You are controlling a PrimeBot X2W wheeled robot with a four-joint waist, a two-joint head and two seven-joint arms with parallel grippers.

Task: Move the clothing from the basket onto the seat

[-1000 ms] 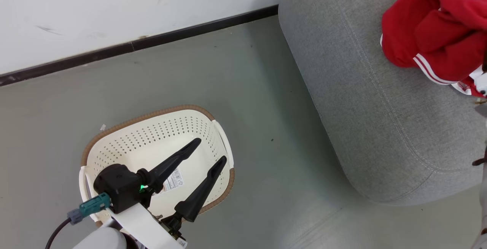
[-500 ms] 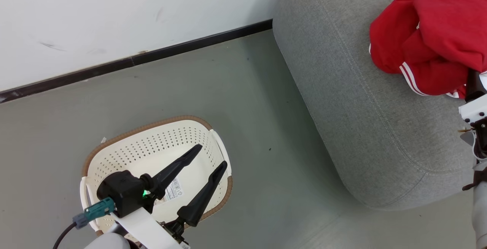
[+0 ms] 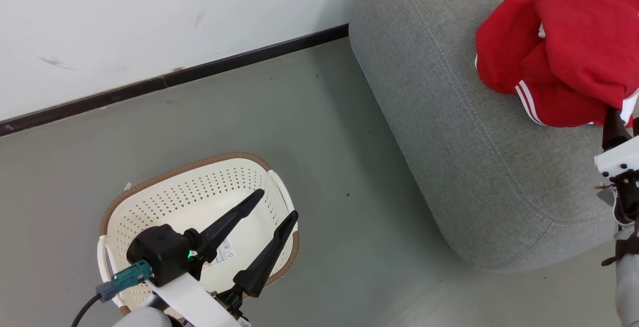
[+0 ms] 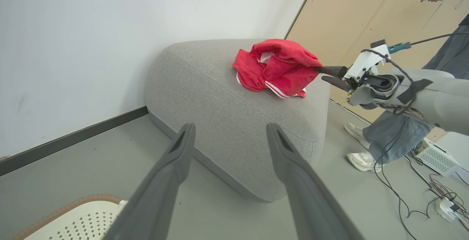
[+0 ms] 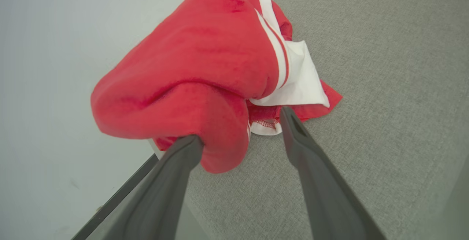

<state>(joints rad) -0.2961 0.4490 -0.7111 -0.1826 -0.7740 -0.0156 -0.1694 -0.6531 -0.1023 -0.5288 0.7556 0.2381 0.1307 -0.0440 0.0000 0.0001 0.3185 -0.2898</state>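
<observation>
On seat (image 3: 474, 167), red clothing (image 3: 559, 52), both jaws apart, left wrist view adds person's shoes (image 4: 362, 161)

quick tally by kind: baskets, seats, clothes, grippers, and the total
basket: 1
seat: 1
garment: 1
grippers: 2, the left gripper and the right gripper
total: 5

Basket (image 3: 199, 187) and seat (image 3: 474, 167) on floor (image 3: 324, 132)

White wall (image 3: 125, 12), scuffed; black baseboard (image 3: 199, 71); grey floor (image 3: 324, 157); tan panel wall (image 4: 366, 20); cables (image 4: 443, 195) on floor.
</observation>
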